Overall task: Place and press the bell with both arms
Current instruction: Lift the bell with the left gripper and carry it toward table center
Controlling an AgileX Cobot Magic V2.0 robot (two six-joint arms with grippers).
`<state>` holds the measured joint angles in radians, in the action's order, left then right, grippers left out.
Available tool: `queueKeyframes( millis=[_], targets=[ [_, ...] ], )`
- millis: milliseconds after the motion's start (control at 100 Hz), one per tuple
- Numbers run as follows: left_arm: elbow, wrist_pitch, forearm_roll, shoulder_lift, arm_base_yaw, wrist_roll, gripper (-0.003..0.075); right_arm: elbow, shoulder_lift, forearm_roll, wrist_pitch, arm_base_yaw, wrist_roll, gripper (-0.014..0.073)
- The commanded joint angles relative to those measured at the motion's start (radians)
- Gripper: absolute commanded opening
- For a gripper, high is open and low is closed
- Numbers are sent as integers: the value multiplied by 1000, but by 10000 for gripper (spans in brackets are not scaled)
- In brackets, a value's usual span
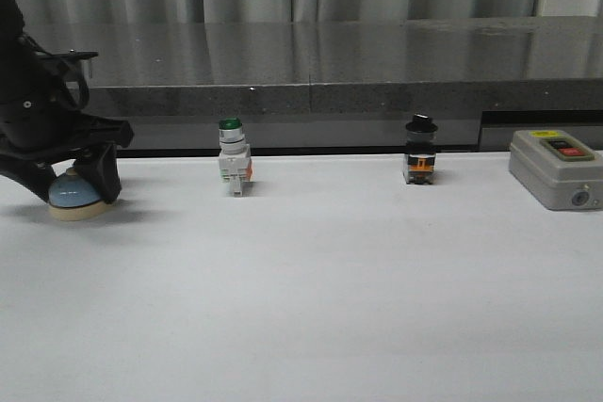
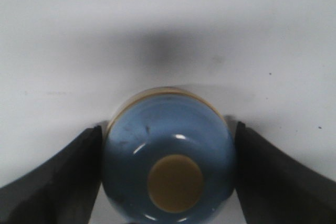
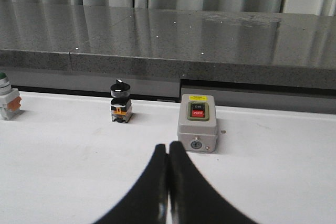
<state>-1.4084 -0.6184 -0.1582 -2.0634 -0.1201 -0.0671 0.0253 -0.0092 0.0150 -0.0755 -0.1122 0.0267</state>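
Observation:
The light-blue dome bell (image 1: 75,197) with its cream base and cream button sits on the white table at the far left. My left gripper (image 1: 73,191) comes down over it, one black finger against each side of the dome. In the left wrist view the bell (image 2: 168,150) fills the space between the fingers (image 2: 63,182), which touch it on both sides. My right gripper (image 3: 168,148) is shut and empty, low over the table in front of the grey box; it does not show in the front view.
A green-capped white switch (image 1: 232,159) and a black-knob selector switch (image 1: 420,152) stand along the back of the table. The grey box with red and black buttons (image 1: 554,167) is at the back right. A dark stone ledge (image 1: 311,72) runs behind them.

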Motion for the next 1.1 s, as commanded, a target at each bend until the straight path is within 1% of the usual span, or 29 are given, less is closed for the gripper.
queueKeyframes(
  millis=[0,60,120,400,570,740,900,1090],
  targets=[
    [-26,16,-6,50,-8,0,240,-13,-19,-1,88,6,2,-60],
    [-28,7,-6,50,-8,0,202,-13,-19,-1,88,6,2,-60],
    [-30,-4,-6,52,-8,0,185,-13,-19,-1,88,6,2,-60],
    [-87,-113,-6,125,-13,0,184,-13,-19,-1,88,6,2,-60],
    [-105,-163,-6,223,-57,-2,184,-13,-19,-1,88,6,2,-60],
    [-109,-177,-6,289,-156,-6,184,-13,-19,-1,88,6,2,-60],
    [-109,-180,-6,289,-283,-11,184,-13,-19,-1,88,6,2,-60],
    [-109,-115,-6,259,-435,-11,184,-13,-19,-1,88,6,2,-60]
  ],
)
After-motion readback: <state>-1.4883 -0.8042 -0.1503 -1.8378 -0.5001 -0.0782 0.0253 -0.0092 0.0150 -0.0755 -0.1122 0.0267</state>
